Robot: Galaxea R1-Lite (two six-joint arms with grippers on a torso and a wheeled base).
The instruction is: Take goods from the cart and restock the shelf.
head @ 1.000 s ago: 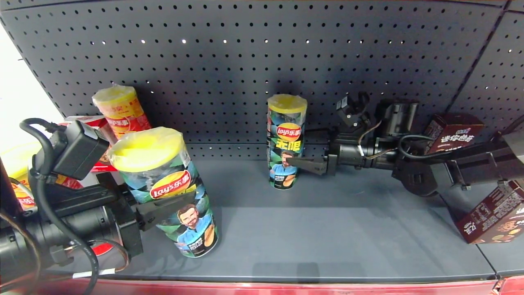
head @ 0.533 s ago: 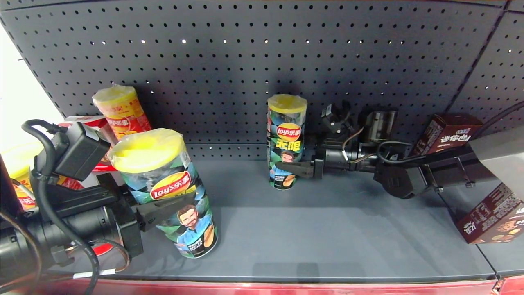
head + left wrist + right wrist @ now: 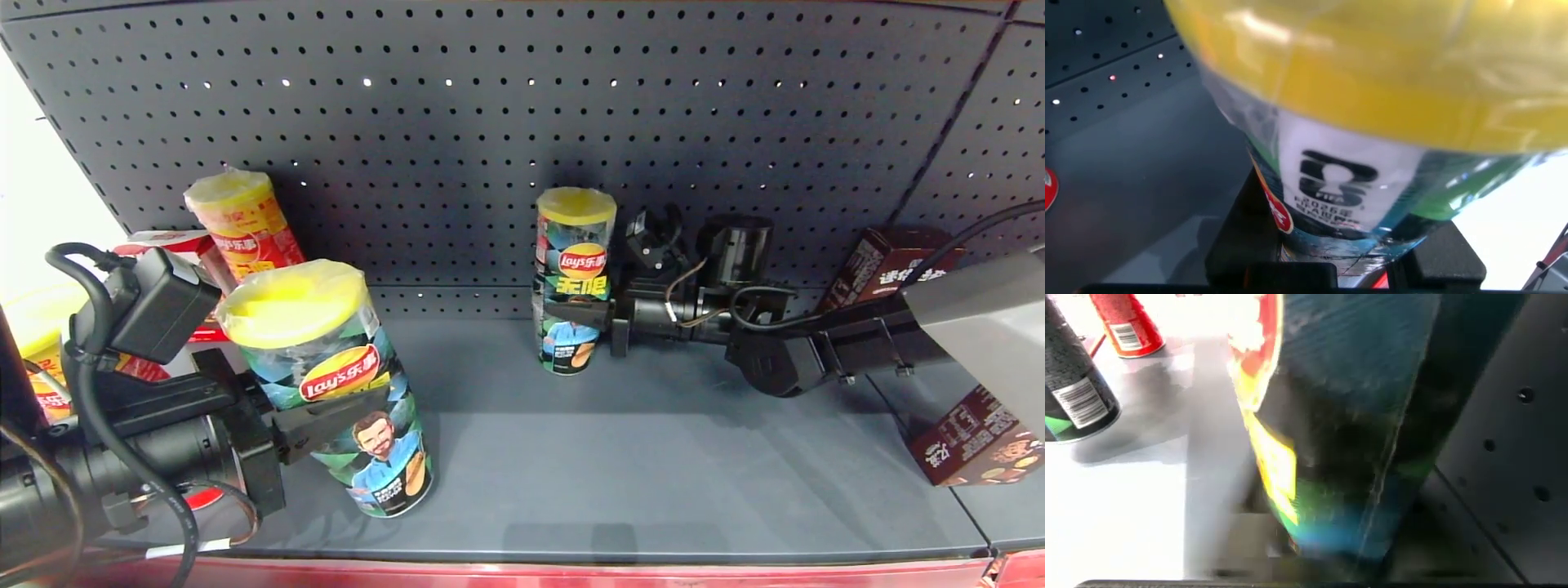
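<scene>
Grey metal shelf board (image 3: 653, 457) with a perforated back panel (image 3: 490, 98) carries the goods. Reading the panel as 12 o'clock and the red front lip (image 3: 522, 572) as 6, four chip cans can be counted. Two of them wear a green-and-blue wrap under yellow lids. The near can (image 3: 326, 359) is at about 8 o'clock, leaning a little, and the left gripper (image 3: 351, 402) is clamped around its middle, with one finger (image 3: 326, 416) lying across its front. The back can (image 3: 575, 253) stands at 12 o'clock, close to the panel with its base on the board. The right gripper (image 3: 575, 314) meets it at mid-height from the 3 o'clock side, and I cannot tell whether it is squeezing the can. The other two cans are red and yellow. One red can (image 3: 243, 216) tilts at 10 o'clock, and the edge can (image 3: 37, 359) at 9 o'clock is half hidden by the left arm. A single red-and-white box (image 3: 167, 241) lies just beside the red can. Two brown boxes complete the count: the rear box (image 3: 886, 257) at 2 o'clock, and the front box (image 3: 976, 441) at 4 o'clock.
</scene>
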